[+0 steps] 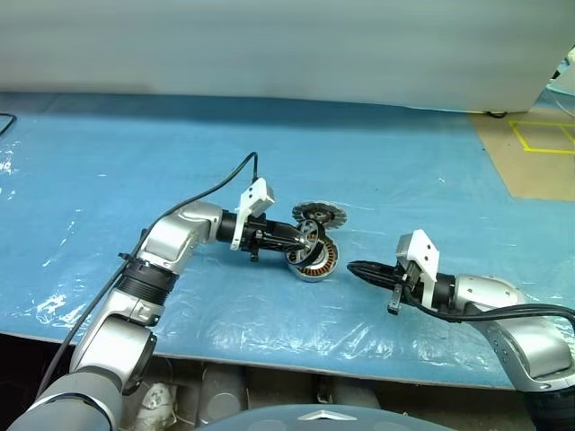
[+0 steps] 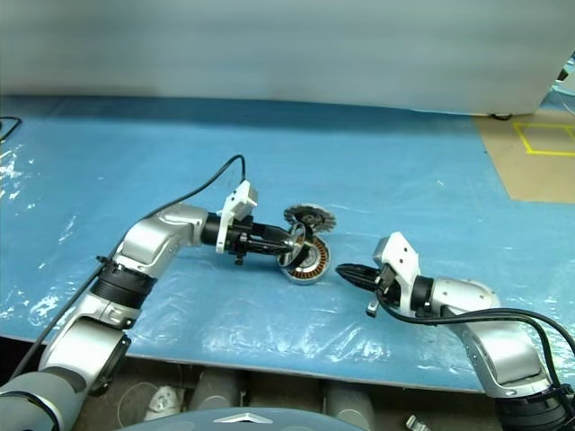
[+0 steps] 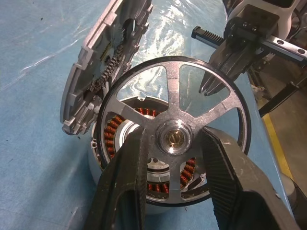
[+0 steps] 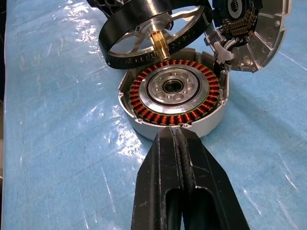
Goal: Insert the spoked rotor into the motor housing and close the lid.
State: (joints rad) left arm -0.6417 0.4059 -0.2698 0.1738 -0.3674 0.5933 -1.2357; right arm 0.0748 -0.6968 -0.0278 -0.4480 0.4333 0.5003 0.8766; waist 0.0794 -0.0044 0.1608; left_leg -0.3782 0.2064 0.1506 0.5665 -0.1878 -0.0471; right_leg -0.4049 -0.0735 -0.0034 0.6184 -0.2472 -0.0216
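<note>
The motor housing lies on the blue sheet with its copper windings and dark centre facing up. Just above it hangs the spoked rotor, tilted, its brass shaft pointing at the housing's centre. My left gripper is shut on the rotor's hub, one finger on each side. The lid stands tilted against the housing's far rim, finned face showing. To the right of the housing, a short gap away, my right gripper is shut on nothing and points at its side wall.
Everything sits on a table covered with crinkled blue plastic sheet. Its front edge runs just below the arms. A black cable loops off my left wrist. At the far right there is a brown patch of table top with yellow tape.
</note>
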